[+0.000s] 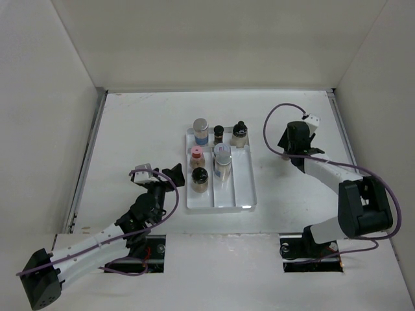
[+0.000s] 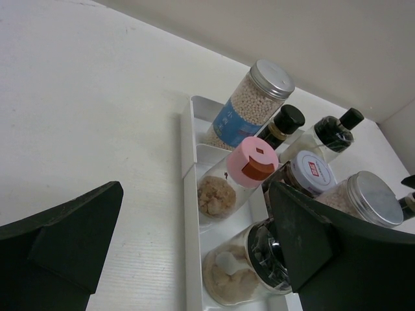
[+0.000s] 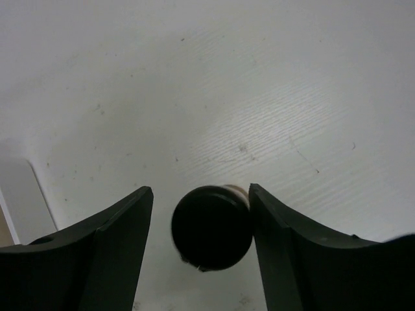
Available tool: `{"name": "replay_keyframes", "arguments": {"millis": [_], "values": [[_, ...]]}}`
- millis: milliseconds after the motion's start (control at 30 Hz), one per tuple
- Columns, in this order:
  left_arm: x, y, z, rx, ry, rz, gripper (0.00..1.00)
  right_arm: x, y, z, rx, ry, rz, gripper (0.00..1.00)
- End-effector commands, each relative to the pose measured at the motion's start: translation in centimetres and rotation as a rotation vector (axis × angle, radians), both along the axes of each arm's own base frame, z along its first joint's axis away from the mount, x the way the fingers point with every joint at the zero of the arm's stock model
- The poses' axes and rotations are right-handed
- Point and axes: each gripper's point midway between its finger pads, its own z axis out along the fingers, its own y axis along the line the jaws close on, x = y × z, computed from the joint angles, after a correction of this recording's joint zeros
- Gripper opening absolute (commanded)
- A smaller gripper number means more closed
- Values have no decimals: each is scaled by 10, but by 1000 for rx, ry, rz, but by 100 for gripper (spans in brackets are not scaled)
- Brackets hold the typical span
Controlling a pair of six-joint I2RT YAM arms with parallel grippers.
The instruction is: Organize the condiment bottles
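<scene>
Seven condiment bottles stand in the white tray (image 1: 220,206): a grey-capped blue-labelled jar (image 1: 201,131), two dark-capped bottles (image 1: 218,133) (image 1: 240,133), a pink-lidded shaker (image 1: 196,155), a taller white one with a grey top (image 1: 222,162), a white-lidded jar and a dark-lidded jar (image 1: 199,178). My left gripper (image 1: 175,176) is open and empty at the tray's left side; in the left wrist view (image 2: 194,188) its right finger overlaps the dark-lidded jar (image 2: 240,272). My right gripper (image 3: 200,191) is open around a black-capped bottle (image 3: 211,227) standing on the table right of the tray. Its right finger touches the cap.
Both arms work inside a white-walled enclosure. The tray's front right compartment holds no bottles. The tray's corner (image 3: 13,194) shows at the left edge of the right wrist view. The right gripper (image 1: 293,144) hides the black-capped bottle from above.
</scene>
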Motion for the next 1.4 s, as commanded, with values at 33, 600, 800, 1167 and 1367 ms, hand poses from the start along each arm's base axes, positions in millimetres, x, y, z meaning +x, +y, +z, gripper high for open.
{"name": "replay_keyframes", "arguments": {"millis": [33, 600, 800, 1167, 1367], "values": [[0, 1, 12, -40, -34, 6, 100, 24, 3, 24, 27, -82, -15, 57], [6, 17, 10, -24, -19, 101, 100, -72, 97, 87, 76, -236, 257, 40], [5, 26, 12, -41, -29, 134, 100, -139, 180, 83, 154, -236, 506, 40], [9, 32, 7, -63, -8, 163, 100, -172, 273, 65, 155, -182, 700, 40], [15, 30, -2, -44, 45, 172, 100, -170, 296, 41, 90, -159, 710, 40]]}}
